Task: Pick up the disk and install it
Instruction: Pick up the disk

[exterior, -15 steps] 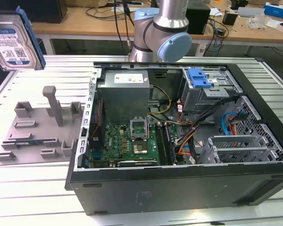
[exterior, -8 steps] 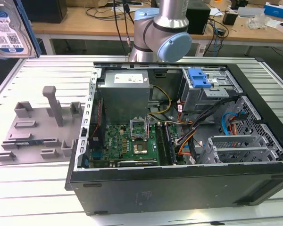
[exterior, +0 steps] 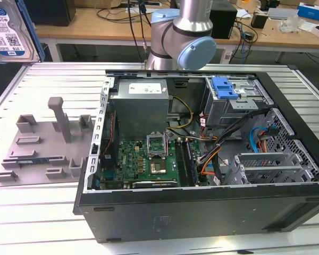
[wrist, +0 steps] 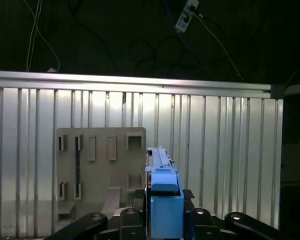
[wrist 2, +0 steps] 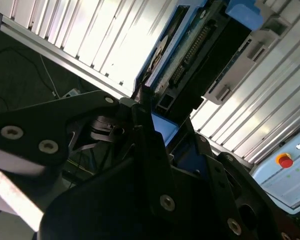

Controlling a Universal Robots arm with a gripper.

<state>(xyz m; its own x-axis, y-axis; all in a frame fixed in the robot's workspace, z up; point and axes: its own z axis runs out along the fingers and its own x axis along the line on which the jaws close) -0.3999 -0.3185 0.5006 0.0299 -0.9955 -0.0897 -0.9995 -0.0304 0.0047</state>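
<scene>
The disk (exterior: 9, 27) shows at the top corner of the exterior view's left, high above the ribbed table, silver-grey with a blue-and-white label and a blue carrier frame. In the first wrist view I see the disk (wrist: 162, 192) edge-on, its blue bracket rising from between the black fingers of my gripper (wrist: 162, 220). The second wrist view shows the disk (wrist 2: 192, 65) from its connector side, with my gripper (wrist 2: 160, 127) around the blue bracket. Below it lies the grey holder plate (wrist: 97, 170).
An open computer case (exterior: 202, 212) lies on the table, with a green motherboard (exterior: 143, 159), a grey metal box (exterior: 141, 106) and a blue ribbed latch (exterior: 224, 87) on the drive cage. The grey holder plate (exterior: 42, 143) sits to the exterior view's left. The arm's joints (exterior: 183, 37) stand behind the case.
</scene>
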